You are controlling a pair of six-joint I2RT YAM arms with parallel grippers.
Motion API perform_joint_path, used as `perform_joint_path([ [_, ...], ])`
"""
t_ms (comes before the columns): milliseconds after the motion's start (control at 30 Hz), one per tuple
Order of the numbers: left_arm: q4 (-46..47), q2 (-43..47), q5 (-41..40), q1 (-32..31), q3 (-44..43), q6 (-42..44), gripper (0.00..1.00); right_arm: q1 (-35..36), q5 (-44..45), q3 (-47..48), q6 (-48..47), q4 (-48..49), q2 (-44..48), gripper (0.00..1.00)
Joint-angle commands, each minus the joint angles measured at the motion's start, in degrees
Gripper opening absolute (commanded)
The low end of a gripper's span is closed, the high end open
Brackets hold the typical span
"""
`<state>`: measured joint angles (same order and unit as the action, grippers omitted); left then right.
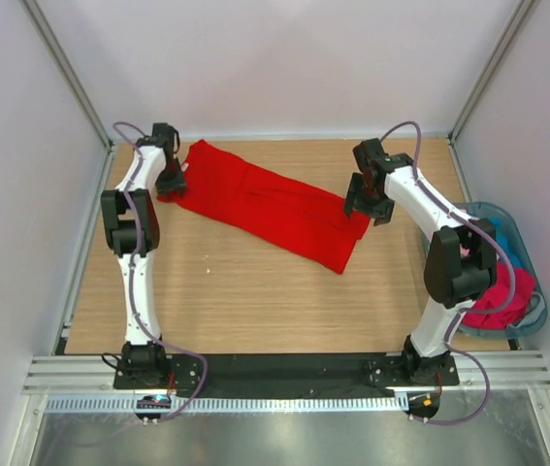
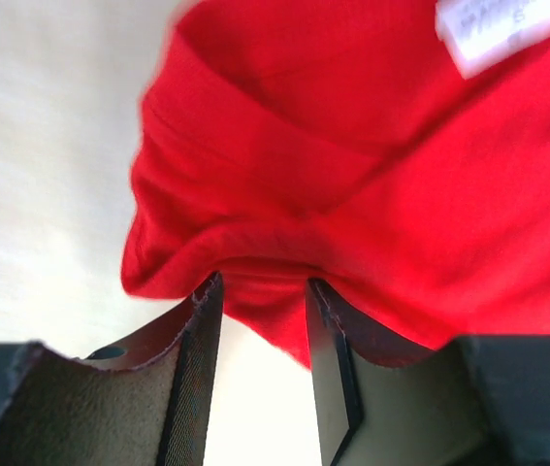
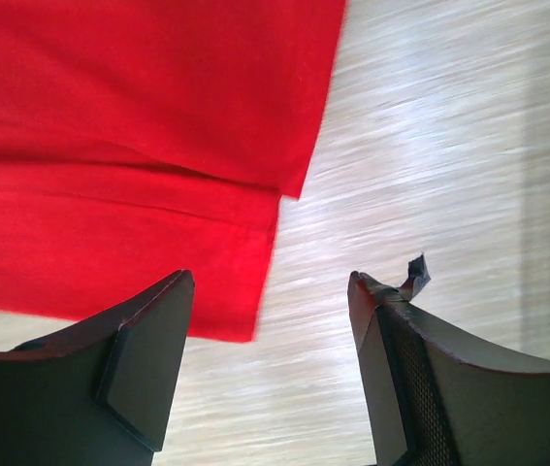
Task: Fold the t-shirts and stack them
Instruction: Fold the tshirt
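A bright red t-shirt lies spread in a long slanted band across the far half of the wooden table. My left gripper is at its far left end. In the left wrist view the jaws stand partly open at a bunched fold of the red cloth, and the white neck label shows at the top right. My right gripper hovers at the shirt's right end. Its jaws stand wide apart over the shirt's edge, with its corner showing between them.
A translucent blue-grey basket sits at the table's right edge beside the right arm. It holds a crimson t-shirt, with some teal cloth behind it. White walls close in the table on three sides.
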<state>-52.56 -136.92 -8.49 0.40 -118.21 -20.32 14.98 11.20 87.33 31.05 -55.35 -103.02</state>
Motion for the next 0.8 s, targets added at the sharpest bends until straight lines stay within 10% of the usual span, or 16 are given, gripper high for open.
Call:
perform_joint_path([
  [0, 0.1, -8.4, -2.4, 1.0, -15.2, 6.0, 0.41, 2.7, -6.2, -4.7, -5.2, 6.7, 3.0, 0.72],
  [433, 10.5, 17.1, 0.9, 0.1, 9.7, -2.9, 0.45, 7.6, -11.5, 0.4, -24.1, 16.9, -10.7, 0.74],
  [767, 7.3, 26.5, -5.1, 0.2, 16.3, -4.4, 0.45, 8.4, -5.4, 0.0, -19.9, 12.7, -15.3, 0.73],
])
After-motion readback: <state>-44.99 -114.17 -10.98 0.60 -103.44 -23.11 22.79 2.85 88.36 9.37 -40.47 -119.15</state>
